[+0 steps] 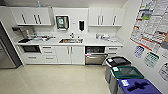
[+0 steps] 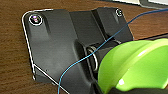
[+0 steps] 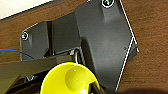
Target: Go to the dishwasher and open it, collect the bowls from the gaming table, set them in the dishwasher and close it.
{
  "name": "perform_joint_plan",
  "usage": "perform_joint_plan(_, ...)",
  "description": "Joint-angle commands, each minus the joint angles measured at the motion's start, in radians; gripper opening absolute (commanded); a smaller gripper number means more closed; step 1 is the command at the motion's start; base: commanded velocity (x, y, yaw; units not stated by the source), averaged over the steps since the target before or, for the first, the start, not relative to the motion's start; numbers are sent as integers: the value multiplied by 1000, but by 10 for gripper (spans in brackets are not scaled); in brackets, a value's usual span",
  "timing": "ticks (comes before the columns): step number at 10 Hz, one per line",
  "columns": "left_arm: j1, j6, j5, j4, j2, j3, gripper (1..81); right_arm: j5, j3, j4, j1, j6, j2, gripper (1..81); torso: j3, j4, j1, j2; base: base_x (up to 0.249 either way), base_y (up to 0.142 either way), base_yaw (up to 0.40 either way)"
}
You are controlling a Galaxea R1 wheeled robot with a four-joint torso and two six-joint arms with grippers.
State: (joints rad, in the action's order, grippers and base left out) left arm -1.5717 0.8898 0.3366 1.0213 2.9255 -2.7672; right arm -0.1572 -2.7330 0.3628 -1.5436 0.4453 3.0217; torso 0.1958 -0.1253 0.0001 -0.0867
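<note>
Two bowls are in the wrist views: one lime-green bowl (image 2: pixel 135 67) fills the lower right of the left wrist frame, seen from its smooth outside, and a second, yellow bowl (image 3: pixel 68 80) sits at the bottom centre of the right wrist frame, its hollow facing the camera. Each looks light, stiff and glossy — probably plastic, so slippery rather than fragile. The rim is the sensible place to pinch, since the rounded wall offers nothing to bite on. A dark shape crosses the second bowl's rim at its lower right edge (likely a finger, but too indistinct to be sure), so I cannot tell whether either gripper's fingers are spread or pinching a bowl.

In the head view the dishwasher (image 1: pixel 95 55) stands under the white counter (image 1: pixel 100 42) at centre right, its steel door tipped partly open with the dark rack showing above it. The sink (image 1: pixel 70 40) is just left of it, white cabinets (image 1: pixel 71 54) below.

The pale floor (image 1: pixel 50 80) leads to the appliance, but three bins — a black bin (image 1: pixel 117 65), a green bin (image 1: pixel 125 75) and a blue bin (image 1: pixel 138 87) — line the right wall near the door's swing and would crowd an approach from that side.
</note>
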Motion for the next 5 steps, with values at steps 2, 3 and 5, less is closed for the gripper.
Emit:
perform_joint_plan(2, 23, -2, -28, 5, -9, -3, 10, 44, 0, 8, 32, 0, -5, 10, 0, 0, 0, 0, 126, 0, 0)
perform_joint_plan(3, 23, -2, -28, 6, -9, -3, 10, 44, 1, 8, 33, 0, -4, 10, 0, 0, 0, 0, 125, 0, 0)
perform_joint_plan(5, 22, -2, -28, 10, -8, -3, 10, 44, 0, 8, 33, -2, -5, 10, 0, 0, 0, 0, 132, 0, 0)
